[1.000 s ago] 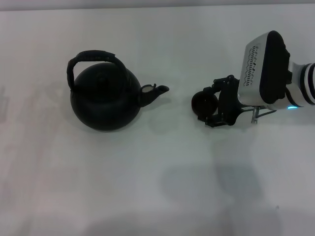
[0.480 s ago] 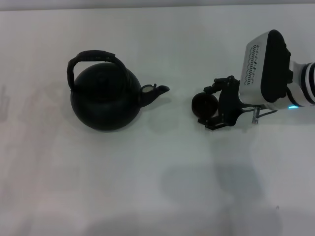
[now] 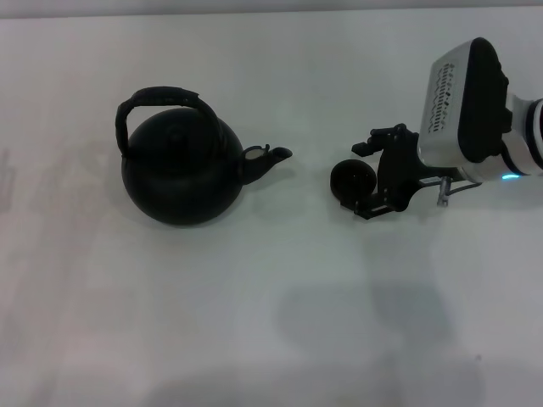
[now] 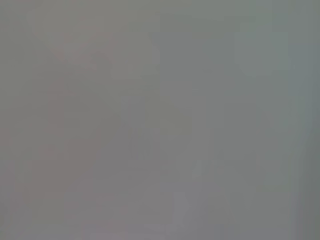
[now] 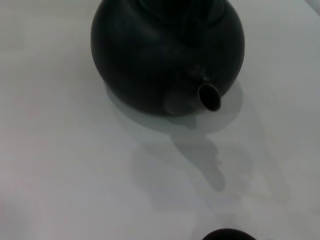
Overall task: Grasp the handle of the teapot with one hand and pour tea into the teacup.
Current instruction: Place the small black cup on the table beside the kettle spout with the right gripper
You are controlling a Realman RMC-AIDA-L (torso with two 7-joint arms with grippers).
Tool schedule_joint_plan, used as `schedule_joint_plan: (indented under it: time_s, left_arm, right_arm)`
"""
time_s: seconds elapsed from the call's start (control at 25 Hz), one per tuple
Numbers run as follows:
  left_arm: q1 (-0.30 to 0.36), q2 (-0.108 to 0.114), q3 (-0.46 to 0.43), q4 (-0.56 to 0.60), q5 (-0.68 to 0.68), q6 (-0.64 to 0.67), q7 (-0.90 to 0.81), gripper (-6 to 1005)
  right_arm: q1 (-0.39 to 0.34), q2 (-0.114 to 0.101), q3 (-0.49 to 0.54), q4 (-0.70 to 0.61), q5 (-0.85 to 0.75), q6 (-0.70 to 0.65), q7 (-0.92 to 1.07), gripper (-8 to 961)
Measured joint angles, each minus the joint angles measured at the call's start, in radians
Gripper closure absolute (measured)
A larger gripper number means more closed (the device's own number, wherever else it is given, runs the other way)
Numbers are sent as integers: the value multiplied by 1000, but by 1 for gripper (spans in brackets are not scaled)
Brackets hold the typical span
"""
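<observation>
The black teapot (image 3: 180, 166) stands on the left of the white table, its stubby spout (image 3: 270, 158) pointing right and its arched handle (image 3: 157, 100) upright over the body. The small dark teacup (image 3: 351, 181) rests on the table right of the spout. My right gripper (image 3: 366, 178) comes in from the right, open, its fingers spread to either side of the teacup's right part without pinching it. In the right wrist view the teapot (image 5: 165, 55) fills the far side, and the teacup rim (image 5: 227, 235) just shows at the edge. My left gripper is out of view.
The white table (image 3: 254, 322) stretches wide around both objects. My right arm's white and black wrist housing (image 3: 462, 106) hangs over the right edge. The left wrist view shows only a plain grey surface.
My right wrist has barely moved. The teacup and the teapot have stayed put.
</observation>
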Motion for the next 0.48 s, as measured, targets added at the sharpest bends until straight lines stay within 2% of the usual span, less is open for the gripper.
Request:
schedule_joint_plan:
  time_s: [0.16, 0.48]
  left_arm:
    - [3, 0, 8, 0, 0, 0, 0, 380]
    - [7, 0, 26, -3, 0, 0, 0, 380]
  right_arm:
    - [-1, -1, 15, 5, 3, 19, 0, 84]
    - [-10, 0, 113, 34, 21, 109, -2, 83]
